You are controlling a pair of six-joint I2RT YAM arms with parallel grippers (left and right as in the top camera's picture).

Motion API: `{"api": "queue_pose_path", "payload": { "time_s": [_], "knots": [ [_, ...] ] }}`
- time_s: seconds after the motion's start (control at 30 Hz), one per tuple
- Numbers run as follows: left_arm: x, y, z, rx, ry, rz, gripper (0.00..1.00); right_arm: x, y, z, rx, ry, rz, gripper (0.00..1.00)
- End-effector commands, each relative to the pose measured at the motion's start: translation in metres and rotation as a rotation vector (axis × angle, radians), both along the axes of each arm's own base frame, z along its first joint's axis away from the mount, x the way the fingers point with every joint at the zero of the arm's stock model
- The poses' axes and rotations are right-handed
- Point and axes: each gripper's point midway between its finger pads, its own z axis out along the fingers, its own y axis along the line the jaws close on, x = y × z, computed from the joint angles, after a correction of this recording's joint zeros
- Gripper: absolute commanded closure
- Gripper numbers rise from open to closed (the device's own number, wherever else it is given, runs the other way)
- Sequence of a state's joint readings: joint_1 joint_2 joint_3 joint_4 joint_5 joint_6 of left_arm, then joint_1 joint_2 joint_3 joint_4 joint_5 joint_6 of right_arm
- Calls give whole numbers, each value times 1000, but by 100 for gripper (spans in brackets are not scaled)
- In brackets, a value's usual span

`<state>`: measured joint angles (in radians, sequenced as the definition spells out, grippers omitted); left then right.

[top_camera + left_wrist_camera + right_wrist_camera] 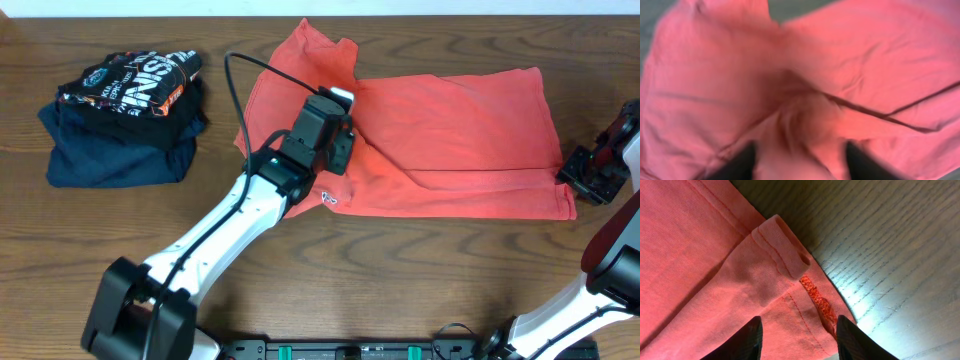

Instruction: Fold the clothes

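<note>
Overhead, shirt: the red T-shirt (450, 140) is lying spread on the table (400, 290); one sleeve is pointing away at its left end
Overhead, arms: the left gripper (340, 130) is hanging over the shirt's left part; the right gripper (590, 175) is sitting at its lower right corner
Overhead, pile: a black shirt (135, 85) is lying on a navy garment (110, 160), well apart
Left wrist, fingers (740, 162): standing apart, blurred; red cloth is bunching between them
Right wrist, fingers (750, 340): standing apart over the hem corner, clamping nothing

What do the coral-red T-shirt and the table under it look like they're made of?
Coral-red short-sleeved T-shirt: apparently a soft, matte cotton-like knit; it creases limply, with a stitched, folded hem showing. Brown table: wood or wood-look laminate, with fine grain lines and a soft sheen where light reflects.
</note>
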<state>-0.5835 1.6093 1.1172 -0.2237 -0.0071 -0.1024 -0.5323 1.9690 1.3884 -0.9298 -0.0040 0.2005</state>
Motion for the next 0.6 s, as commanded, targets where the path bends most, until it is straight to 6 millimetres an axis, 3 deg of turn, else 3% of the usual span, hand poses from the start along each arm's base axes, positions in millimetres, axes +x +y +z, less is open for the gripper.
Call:
{"api": "queue_pose_path", "payload": {
  "time_s": [0.0,0.2,0.5,0.57],
  "knots": [
    [1,5,-14,46,43,12,22,-2,3,-4,0,17,15,54],
    [-18,30,-30,111,159,47,18,-2,3,-4,0,17,15,54],
    [-77,126,-57,169,544,438,18,-2,2,-4,0,17,15,54],
    [-83,137,-61,174,583,485,18,-2,3,-4,0,17,15,54]
  ]
}}
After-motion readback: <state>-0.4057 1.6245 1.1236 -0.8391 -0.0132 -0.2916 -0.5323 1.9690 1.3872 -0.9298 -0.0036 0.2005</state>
